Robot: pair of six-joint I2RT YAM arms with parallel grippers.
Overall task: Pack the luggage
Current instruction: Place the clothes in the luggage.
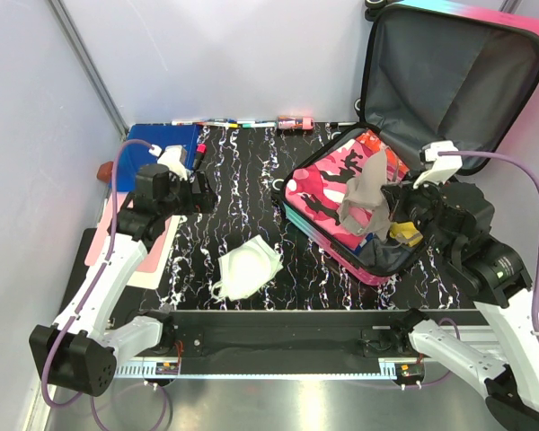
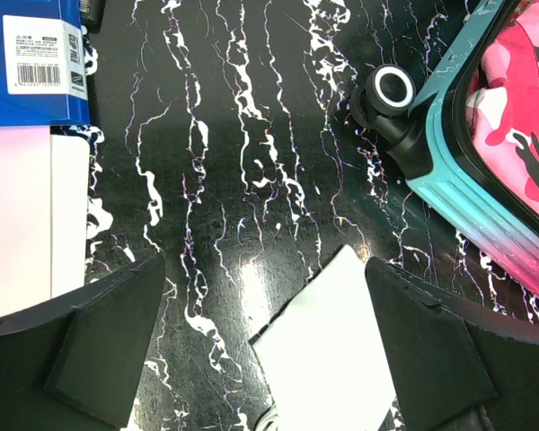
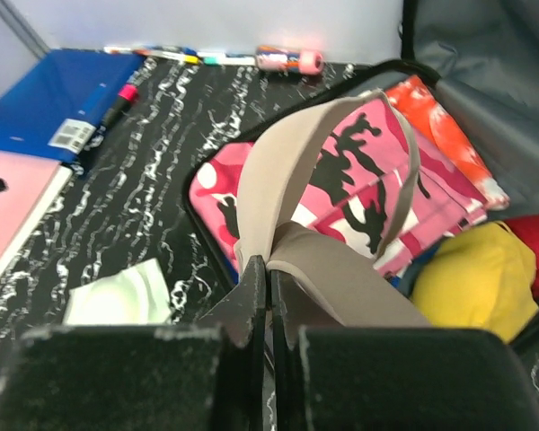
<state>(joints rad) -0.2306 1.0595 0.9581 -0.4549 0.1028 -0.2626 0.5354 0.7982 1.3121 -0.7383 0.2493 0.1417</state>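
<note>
1. The right pincer (image 3: 269, 274) is squeezed shut on a beige cloth band (image 3: 283, 180). The band loops up from the fingertips, over the open case.
2. Under the band lies a pink camo cloth (image 3: 368, 193). It is packed inside the luggage (image 1: 449, 81).
3. A yellow thing (image 3: 476, 278) sits in the case too, to the right of the pink cloth. An orange cloth (image 3: 436, 135) lies on the far side of the pink one.
4. The luggage lies open on the right side of the table (image 1: 251, 197). Its lid stands up at the far right and shows grey lining.
5. The left pincer (image 2: 269, 350) is wide open and holds nothing. It hangs over the left part of the black, white-streaked table.
6. A black wheel (image 2: 391, 90) of the luggage shows to the right of that pincer.
7. A white mask (image 1: 245, 269) lies flat on the table, near the middle and toward the near edge.
8. A blue folder (image 1: 166, 144) lies at the far left, with a pink marker (image 1: 200, 154) at its right edge.
9. A pink sheet (image 1: 103, 238) lies on the left, nearer than the folder.
10. A row of pens (image 1: 216, 123) lies along the far edge.
</note>
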